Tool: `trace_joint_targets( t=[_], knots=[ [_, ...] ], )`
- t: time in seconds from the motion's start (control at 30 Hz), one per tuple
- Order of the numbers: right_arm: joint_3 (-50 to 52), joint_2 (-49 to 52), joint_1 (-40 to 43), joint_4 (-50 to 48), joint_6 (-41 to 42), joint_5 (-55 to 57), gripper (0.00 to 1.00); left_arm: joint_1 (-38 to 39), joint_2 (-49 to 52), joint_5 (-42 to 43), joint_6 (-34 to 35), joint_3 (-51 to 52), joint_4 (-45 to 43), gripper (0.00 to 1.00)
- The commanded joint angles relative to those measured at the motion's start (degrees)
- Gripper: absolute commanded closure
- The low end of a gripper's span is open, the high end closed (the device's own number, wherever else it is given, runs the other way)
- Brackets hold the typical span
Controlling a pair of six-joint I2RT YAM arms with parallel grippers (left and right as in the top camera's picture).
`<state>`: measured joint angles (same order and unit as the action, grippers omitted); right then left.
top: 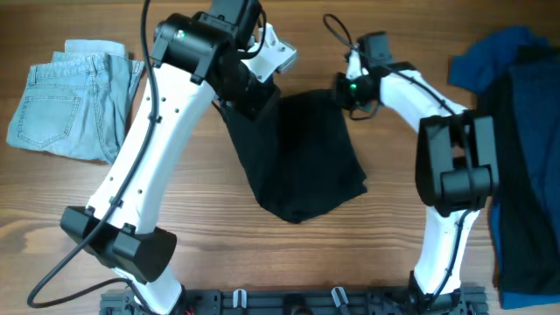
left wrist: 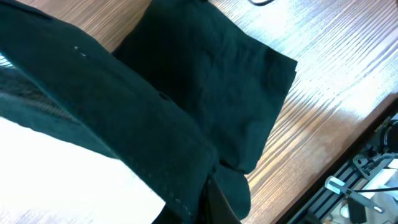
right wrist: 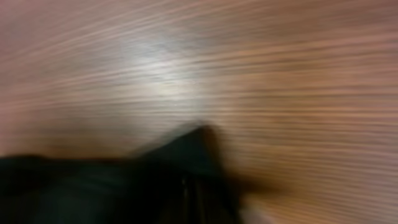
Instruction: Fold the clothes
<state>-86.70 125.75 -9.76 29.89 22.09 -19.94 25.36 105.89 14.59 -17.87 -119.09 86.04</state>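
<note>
The black shorts [top: 302, 166] lie partly on the table centre, with their top edge lifted. My left gripper [top: 249, 98] is shut on the shorts' upper left corner; in the left wrist view the black fabric [left wrist: 186, 112] drapes from the jaws over the wood. My right gripper [top: 348, 92] is at the shorts' upper right corner and is shut on it; the blurred right wrist view shows black fabric [right wrist: 155, 174] at the jaws. Light-blue denim shorts [top: 74, 101] lie at the far left. A royal-blue garment [top: 490, 61] and a dark navy garment [top: 525, 175] lie at the right.
The wooden table [top: 219, 254] shows bare wood in front of the black shorts. A black rail with fittings [top: 297, 302] runs along the front edge and also shows in the left wrist view [left wrist: 367, 174].
</note>
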Motion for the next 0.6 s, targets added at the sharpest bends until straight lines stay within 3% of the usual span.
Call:
trace_joint_targets(
  t=[0.0,0.27,0.57],
  knots=[
    [0.0,-1.3,1.9,4.5,-7.3,5.5,0.96,0.7,0.3,-0.2,0.3,0.0,-1.0,0.96],
    [0.0,-1.2,2.0,6.6,-8.5,6.6,0.96,4.4,5.8,1.7,0.3,0.1,-1.0,0.96],
    [0.1,-1.2,1.9,6.6,-8.5,6.7,0.96,16.3,8.7,1.7,0.3,0.1,-3.4,0.96]
  ],
)
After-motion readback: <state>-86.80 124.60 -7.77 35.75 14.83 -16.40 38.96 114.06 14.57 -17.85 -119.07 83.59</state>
